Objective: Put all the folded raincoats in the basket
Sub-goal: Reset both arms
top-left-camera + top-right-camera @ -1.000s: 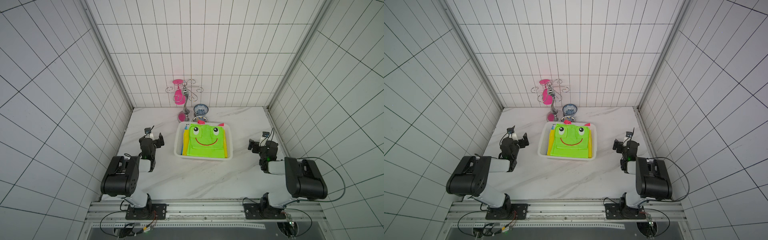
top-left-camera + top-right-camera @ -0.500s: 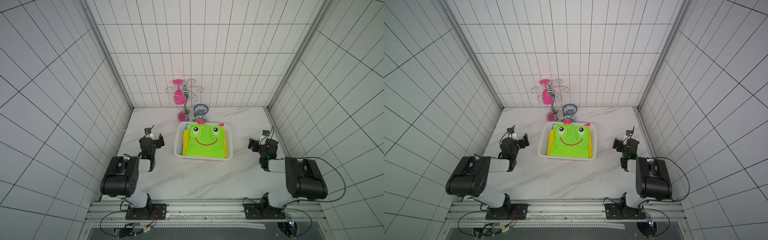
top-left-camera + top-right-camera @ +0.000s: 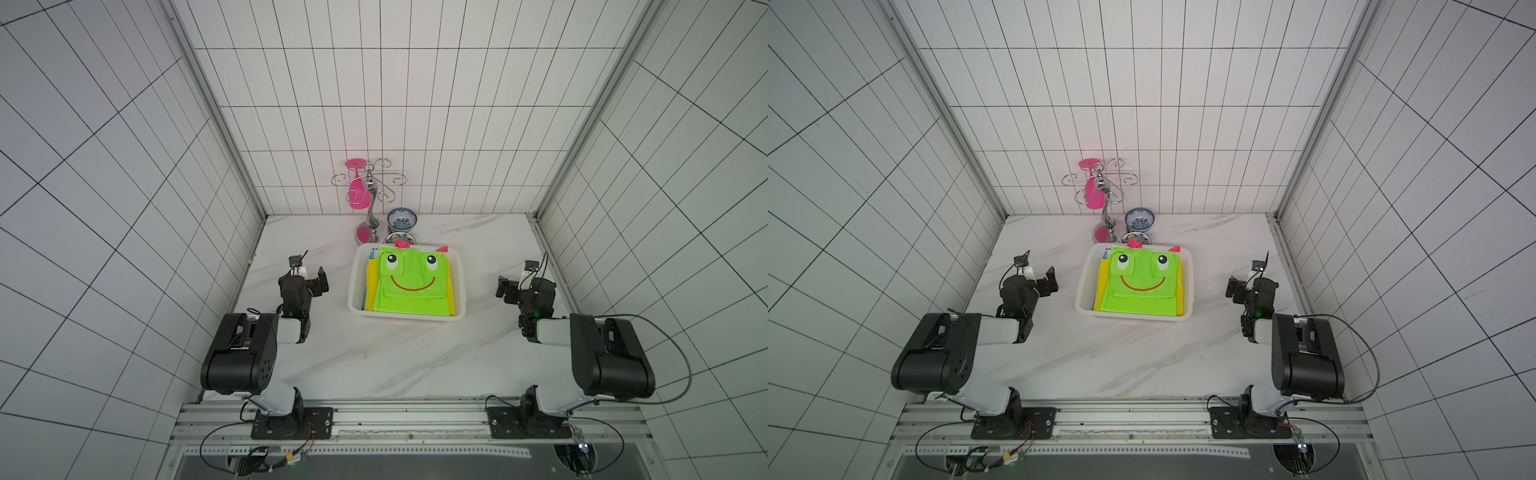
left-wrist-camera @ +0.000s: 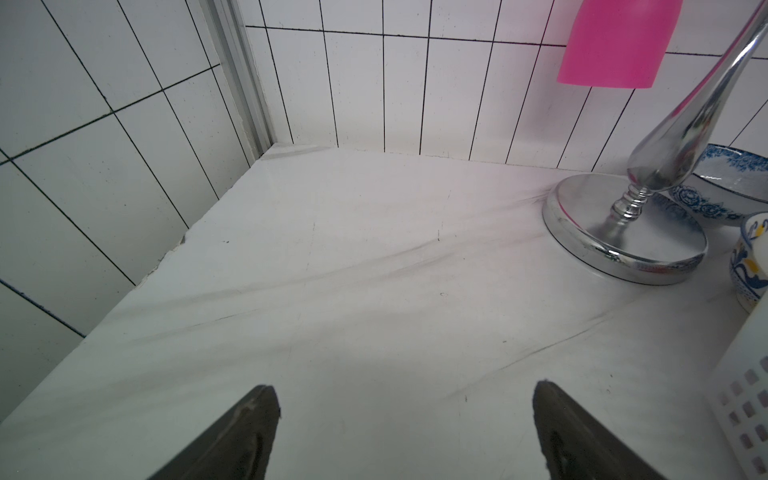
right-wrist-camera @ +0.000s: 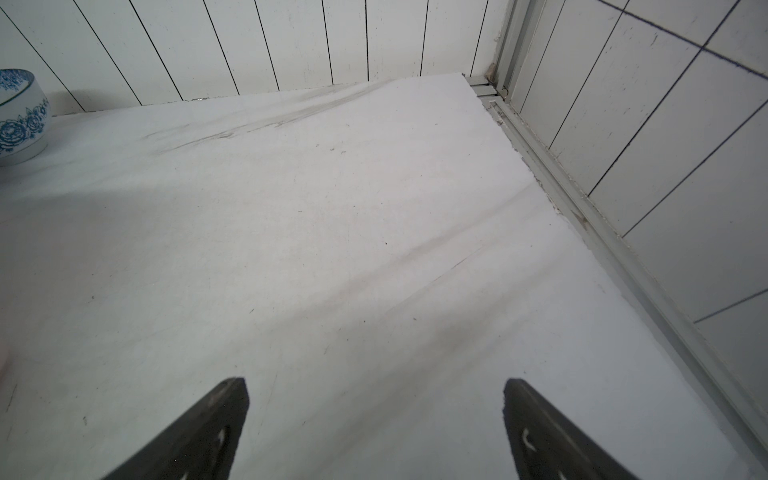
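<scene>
The folded raincoat (image 3: 409, 286) (image 3: 1138, 291), bright green with a frog face and yellow edges, lies flat inside the white perforated basket (image 3: 354, 291) (image 3: 1084, 289) at the table's middle in both top views. My left gripper (image 3: 311, 277) (image 3: 1041, 279) rests to the left of the basket, apart from it, open and empty. Its wrist view shows the left gripper (image 4: 405, 395) wide over bare marble, with a corner of the basket (image 4: 748, 399) at the side. To the right of the basket, my right gripper (image 3: 517, 281) (image 3: 1246, 283) (image 5: 376, 388) is likewise open and empty.
A chrome cup stand (image 3: 372, 216) (image 4: 623, 232) with a pink cup (image 3: 358, 195) (image 4: 615, 45) hanging on it stands at the back wall. Two patterned bowls (image 3: 402, 219) (image 3: 398, 238) sit beside it, just behind the basket. Tiled walls close in three sides.
</scene>
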Robot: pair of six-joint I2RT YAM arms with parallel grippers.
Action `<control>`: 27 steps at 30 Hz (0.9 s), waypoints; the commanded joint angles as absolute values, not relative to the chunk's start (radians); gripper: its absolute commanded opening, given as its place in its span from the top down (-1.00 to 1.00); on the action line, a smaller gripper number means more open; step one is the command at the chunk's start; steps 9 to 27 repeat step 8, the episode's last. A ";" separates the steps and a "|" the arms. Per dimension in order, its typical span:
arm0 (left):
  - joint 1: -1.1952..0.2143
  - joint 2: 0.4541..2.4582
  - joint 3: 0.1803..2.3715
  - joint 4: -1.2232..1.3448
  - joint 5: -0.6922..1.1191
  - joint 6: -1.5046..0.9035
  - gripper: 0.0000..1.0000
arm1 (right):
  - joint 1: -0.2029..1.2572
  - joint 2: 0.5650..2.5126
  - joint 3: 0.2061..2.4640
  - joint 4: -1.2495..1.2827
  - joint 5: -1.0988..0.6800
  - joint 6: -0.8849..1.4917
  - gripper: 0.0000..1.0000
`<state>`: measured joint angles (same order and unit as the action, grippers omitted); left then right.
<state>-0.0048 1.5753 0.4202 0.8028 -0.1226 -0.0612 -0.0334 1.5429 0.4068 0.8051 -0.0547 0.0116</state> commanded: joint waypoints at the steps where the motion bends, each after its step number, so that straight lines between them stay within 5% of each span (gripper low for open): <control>1: -0.002 1.557 0.429 0.801 -0.116 -0.065 -0.96 | -0.036 1.543 0.440 0.797 -0.044 0.018 -0.98; 27: -0.002 1.557 0.429 0.801 -0.116 -0.066 -0.95 | -0.037 1.540 0.437 0.801 -0.043 0.018 -0.98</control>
